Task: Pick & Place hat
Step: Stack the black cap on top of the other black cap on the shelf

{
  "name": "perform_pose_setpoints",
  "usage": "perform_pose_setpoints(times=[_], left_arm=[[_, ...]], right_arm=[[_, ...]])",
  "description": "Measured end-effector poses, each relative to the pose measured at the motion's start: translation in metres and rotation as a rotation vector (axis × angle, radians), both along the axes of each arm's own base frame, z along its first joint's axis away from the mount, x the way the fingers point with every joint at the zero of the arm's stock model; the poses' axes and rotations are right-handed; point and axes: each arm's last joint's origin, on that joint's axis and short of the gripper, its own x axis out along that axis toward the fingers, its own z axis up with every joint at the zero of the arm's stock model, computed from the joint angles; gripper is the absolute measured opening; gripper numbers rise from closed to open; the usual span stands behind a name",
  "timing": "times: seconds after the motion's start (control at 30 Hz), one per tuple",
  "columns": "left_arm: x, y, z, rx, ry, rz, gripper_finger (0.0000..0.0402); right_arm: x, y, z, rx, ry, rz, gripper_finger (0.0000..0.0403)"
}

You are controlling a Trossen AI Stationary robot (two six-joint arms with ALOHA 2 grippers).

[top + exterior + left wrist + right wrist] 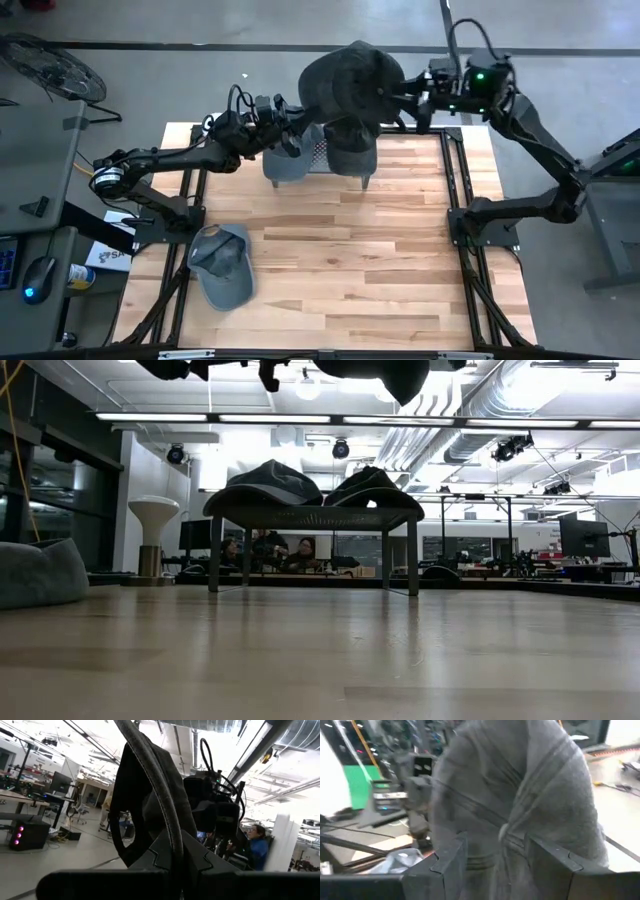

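Observation:
A dark grey cap hangs in the air over the table's far edge, held by my left gripper. My left gripper reaches it from the left and is shut on its rim. My right gripper comes from the right and is part open at its crown. In the low view only the cap's underside shows, at the top of the picture. Below it stands a small mesh stand on legs, with a grey cap and a dark cap resting on its top. My left gripper pinches the held cap's stitched rim edge between its two fingers. The cap is lifted clear and rises beyond the fingers, its opening facing the camera. My right gripper has its two fingers apart in front of the crown cloth, coming roughly level from the table's right. The cap is clear of the stand.
Another grey cap lies on the wood near the table's left edge, also seen in the low view. The stand carries its two caps. Bare wood fills the middle and near right. People sit in the room behind.

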Motion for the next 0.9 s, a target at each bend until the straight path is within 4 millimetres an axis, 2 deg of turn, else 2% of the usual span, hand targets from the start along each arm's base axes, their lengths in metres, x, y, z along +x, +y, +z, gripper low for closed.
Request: perform_pose_setpoints(times=[0.17,0.3,0.67,0.9], left_arm=[[0.000,0.000,0.000,0.001,0.004,-0.002,0.0006],[0.001,0.000,-0.002,-0.003,0.022,-0.004,0.0006],[0.002,0.000,-0.003,-0.004,0.033,-0.027,0.0006],[0.002,0.000,-0.003,-0.020,0.027,-0.037,0.0006]], right_arm=[[0.015,-0.003,-0.009,-0.021,0.059,-0.074,0.0188],[0.025,-0.004,-0.014,-0.028,0.088,-0.059,0.0188],[0.042,0.006,-0.020,-0.520,0.327,-0.087,0.0188],[0.047,0.012,-0.018,-0.639,0.375,-0.126,0.0188]])
